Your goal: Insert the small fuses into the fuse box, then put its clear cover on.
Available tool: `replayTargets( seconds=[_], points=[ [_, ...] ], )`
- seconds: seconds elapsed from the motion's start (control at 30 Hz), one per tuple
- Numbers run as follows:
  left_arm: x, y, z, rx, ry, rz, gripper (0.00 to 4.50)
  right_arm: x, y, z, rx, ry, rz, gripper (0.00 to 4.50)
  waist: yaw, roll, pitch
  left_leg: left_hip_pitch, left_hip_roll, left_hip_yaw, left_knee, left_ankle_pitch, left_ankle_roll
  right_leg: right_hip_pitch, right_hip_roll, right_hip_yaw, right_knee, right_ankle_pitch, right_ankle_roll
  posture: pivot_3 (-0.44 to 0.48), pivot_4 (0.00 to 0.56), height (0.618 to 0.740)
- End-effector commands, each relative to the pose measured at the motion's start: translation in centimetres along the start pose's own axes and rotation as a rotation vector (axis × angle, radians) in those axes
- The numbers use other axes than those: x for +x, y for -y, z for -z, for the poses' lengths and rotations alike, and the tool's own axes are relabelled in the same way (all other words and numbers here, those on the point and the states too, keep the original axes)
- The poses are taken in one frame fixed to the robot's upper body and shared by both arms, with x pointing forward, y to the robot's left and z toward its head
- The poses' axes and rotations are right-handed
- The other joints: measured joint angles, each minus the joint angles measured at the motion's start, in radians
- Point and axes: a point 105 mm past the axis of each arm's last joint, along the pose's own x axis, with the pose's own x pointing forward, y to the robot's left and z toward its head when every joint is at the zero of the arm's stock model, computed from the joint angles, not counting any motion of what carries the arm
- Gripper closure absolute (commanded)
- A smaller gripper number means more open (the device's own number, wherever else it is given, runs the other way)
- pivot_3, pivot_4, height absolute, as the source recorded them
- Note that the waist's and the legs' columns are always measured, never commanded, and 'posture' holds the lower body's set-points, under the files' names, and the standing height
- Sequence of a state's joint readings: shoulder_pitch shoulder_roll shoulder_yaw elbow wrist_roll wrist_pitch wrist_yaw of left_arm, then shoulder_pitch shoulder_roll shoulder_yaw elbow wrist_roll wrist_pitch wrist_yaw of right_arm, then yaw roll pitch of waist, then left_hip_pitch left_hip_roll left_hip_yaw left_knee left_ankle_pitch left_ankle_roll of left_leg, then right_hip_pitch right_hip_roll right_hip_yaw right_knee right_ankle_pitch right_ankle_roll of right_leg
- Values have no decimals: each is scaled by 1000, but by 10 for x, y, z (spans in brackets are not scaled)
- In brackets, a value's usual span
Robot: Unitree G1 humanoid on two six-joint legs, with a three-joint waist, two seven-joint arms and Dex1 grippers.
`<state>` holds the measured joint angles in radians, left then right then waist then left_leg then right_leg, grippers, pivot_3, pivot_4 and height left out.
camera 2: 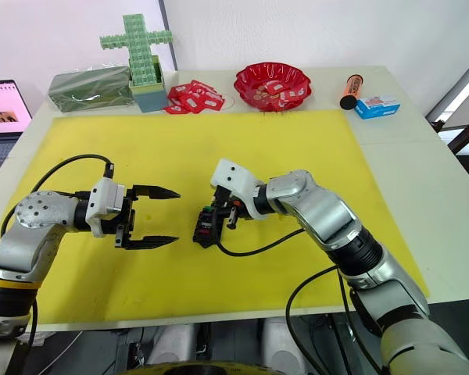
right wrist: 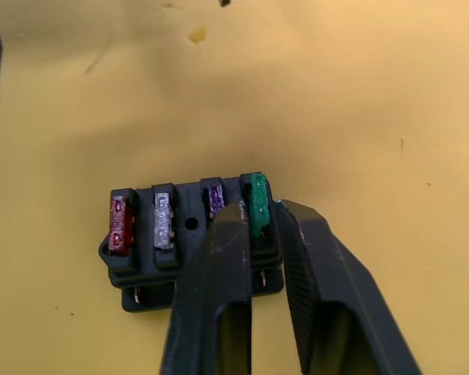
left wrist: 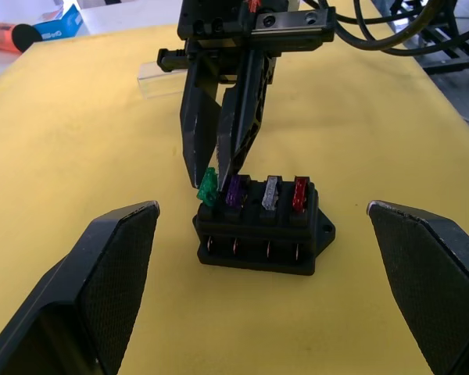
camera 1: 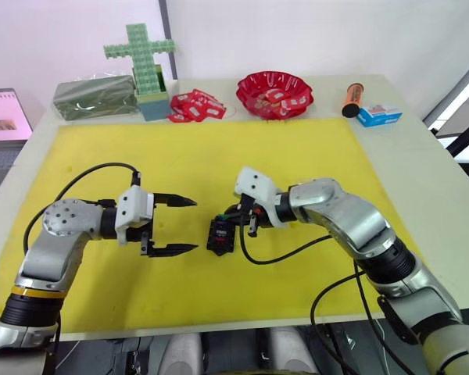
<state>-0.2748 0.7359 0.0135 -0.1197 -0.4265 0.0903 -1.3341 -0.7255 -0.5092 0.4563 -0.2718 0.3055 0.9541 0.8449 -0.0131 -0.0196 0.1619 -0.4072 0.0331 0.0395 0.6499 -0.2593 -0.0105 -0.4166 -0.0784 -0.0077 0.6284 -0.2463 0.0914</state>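
Right end effector [right wrist: 259, 226] pinches green fuse [right wrist: 257, 201] (no legible writing).

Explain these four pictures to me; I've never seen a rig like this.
This is a two-armed robot at a table. Two pictures look down from its head; the other two come from a camera on each wrist. On the yellow mat sits a black fuse box with red, grey and purple fuses seated. The right claw pinches the green fuse, tilted at the end slot. The left claw waits open beside it. The clear cover lies behind.
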Motion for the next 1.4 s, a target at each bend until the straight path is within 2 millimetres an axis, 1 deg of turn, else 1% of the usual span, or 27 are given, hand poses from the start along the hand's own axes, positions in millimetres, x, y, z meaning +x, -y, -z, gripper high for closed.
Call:
replayTargets(
  seconds=[0.03,0.23,0.37,0.5,0.9,1.2,1.4],
  points=[
    [-2,-2,-6,32,12,-8,0,-4,-2,-11,-20,48,-7,4494,0,0,0,0,0,0,0,0,0,0,0,0,0,0,0,0,150,740],
    [-2,0,-5,33,12,-9,0,-9,0,-18,-26,95,6,4494,0,0,0,0,0,0,0,0,0,0,0,0,0,0,0,0,150,740],
    [-1,-2,-4,33,11,-9,0,-13,-2,-27,-29,135,0,4494,0,0,0,0,0,0,0,0,0,0,0,0,0,0,0,0,150,740],
    [-2,-2,-4,35,12,-8,0,-13,-4,-28,-28,138,-6,4494,0,0,0,0,0,0,0,0,0,0,0,0,0,0,0,0,150,740],
    [-4,-3,-6,42,10,-7,0,-8,-3,-16,-8,113,4,4494,0,0,0,0,0,0,0,0,0,0,0,0,0,0,0,0,150,740],
    [-3,-4,-5,41,10,-7,0,-4,-1,-10,0,105,20,4494,0,0,0,0,0,0,0,0,0,0,0,0,0,0,0,0,150,740],
    [-3,-1,-6,42,10,-3,0,-2,1,-6,3,99,27,4494,0,0,0,0,0,0,0,0,0,0,0,0,0,0,0,0,150,740]
  ],
)
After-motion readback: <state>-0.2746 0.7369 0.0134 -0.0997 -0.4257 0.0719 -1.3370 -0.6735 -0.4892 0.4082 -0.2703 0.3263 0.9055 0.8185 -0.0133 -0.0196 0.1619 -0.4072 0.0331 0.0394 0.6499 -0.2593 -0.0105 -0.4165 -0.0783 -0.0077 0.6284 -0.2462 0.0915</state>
